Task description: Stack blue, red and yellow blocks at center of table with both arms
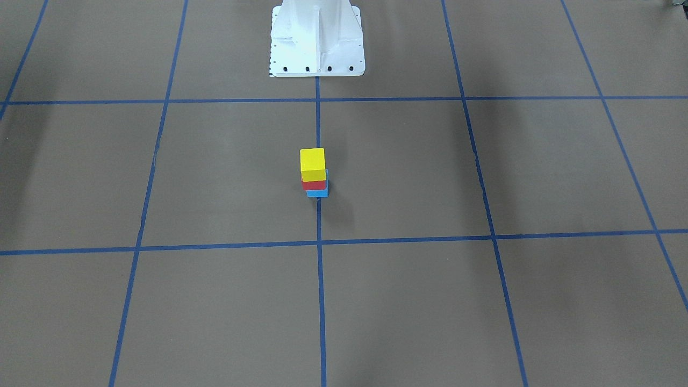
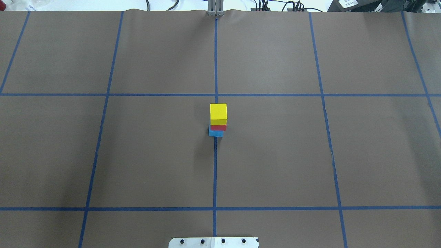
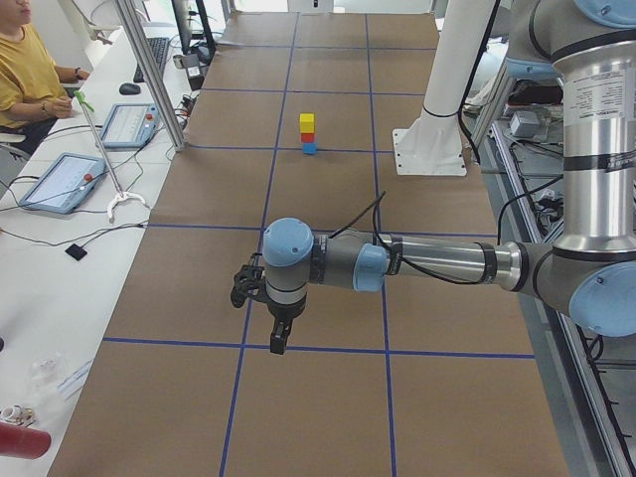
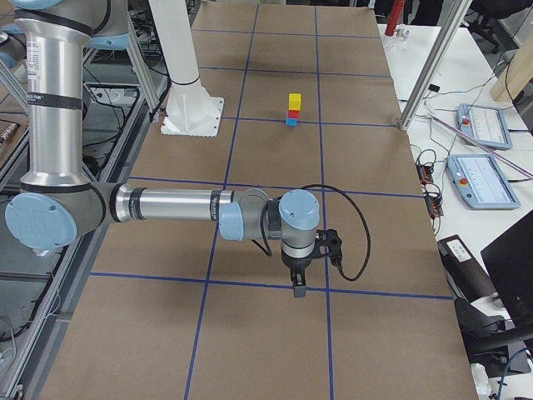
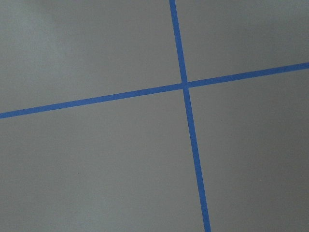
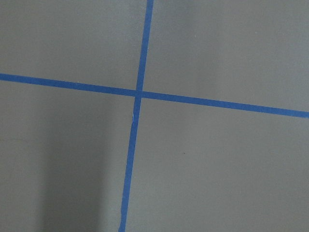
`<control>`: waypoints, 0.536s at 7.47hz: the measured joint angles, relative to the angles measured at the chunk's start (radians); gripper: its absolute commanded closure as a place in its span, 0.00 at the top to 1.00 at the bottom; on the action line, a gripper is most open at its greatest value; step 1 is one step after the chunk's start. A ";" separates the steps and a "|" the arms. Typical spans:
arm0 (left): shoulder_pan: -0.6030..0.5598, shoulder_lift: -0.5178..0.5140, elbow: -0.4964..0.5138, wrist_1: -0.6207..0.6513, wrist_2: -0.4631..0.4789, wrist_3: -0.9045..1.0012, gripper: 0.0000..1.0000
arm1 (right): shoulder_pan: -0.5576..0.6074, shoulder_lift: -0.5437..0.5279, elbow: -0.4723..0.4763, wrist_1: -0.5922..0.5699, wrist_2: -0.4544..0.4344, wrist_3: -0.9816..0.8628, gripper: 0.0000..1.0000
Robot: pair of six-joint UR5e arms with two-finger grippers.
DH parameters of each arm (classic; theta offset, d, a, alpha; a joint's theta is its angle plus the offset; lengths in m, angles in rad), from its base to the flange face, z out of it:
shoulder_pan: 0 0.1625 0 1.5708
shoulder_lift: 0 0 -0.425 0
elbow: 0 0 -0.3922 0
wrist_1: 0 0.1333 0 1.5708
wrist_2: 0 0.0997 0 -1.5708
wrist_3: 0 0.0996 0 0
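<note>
Three blocks stand as one stack on the centre tape line of the brown table point(image 2: 275, 155): the blue block point(image 2: 215, 133) at the bottom, the red block point(image 2: 218, 127) on it, the yellow block point(image 2: 218, 114) on top. The same stack shows across the table: yellow block point(image 1: 312, 164), red block point(image 1: 314, 185), blue block point(image 1: 318, 193). The left gripper point(image 3: 278, 343) hangs over a tape crossing, far from the stack, seen only from the side. The right gripper point(image 4: 298, 287) does likewise at the other end. Whether either is open or shut I cannot tell. Both wrist views show only bare table.
The white bolted pedestal point(image 1: 317, 40) stands behind the stack. A person point(image 3: 25, 70) sits at a desk with tablets point(image 3: 62, 181) across the table from the robot. Frame posts point(image 4: 433, 67) and more tablets point(image 4: 483, 179) line the far edge.
</note>
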 measured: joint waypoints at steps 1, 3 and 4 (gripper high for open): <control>0.000 0.003 0.000 -0.002 0.001 -0.001 1.00 | 0.000 -0.002 0.001 0.000 0.002 0.001 1.00; -0.001 0.007 0.002 -0.002 0.003 -0.001 1.00 | 0.000 -0.004 0.001 0.000 0.003 0.008 1.00; -0.001 0.009 0.001 -0.002 0.003 -0.001 1.00 | 0.000 -0.004 0.003 -0.001 0.005 0.010 1.00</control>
